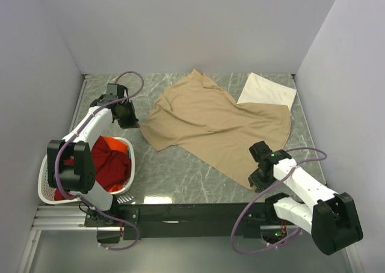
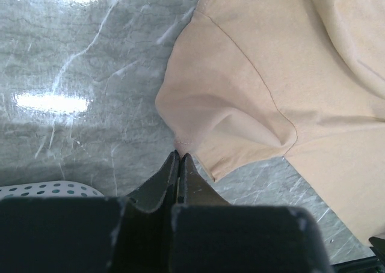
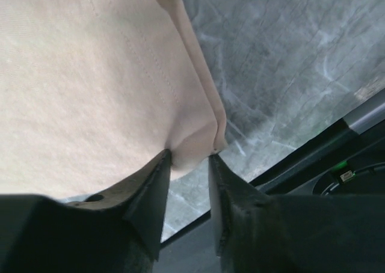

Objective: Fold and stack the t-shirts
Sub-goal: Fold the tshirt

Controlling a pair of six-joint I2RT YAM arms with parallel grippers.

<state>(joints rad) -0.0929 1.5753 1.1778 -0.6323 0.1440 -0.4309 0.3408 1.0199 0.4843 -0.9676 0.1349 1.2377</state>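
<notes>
Left pincer (image 2: 180, 156) clamped together on tan t-shirt (image 1: 210, 119) sleeve edge. Right pincer (image 3: 187, 157) part-open, jaws straddling same shirt's hem corner.

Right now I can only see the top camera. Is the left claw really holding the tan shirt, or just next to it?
Observer: It looks like it is holding it. In the left wrist view the left gripper is shut, and the tan shirt puckers to a point right at its tips, at the sleeve edge.
Operator: What about the right claw? It just looks like a blob on the cloth.
Observer: In the right wrist view the right gripper has its fingers apart, one on each side of the shirt's bottom corner, so that pinch is not made yet.
</notes>
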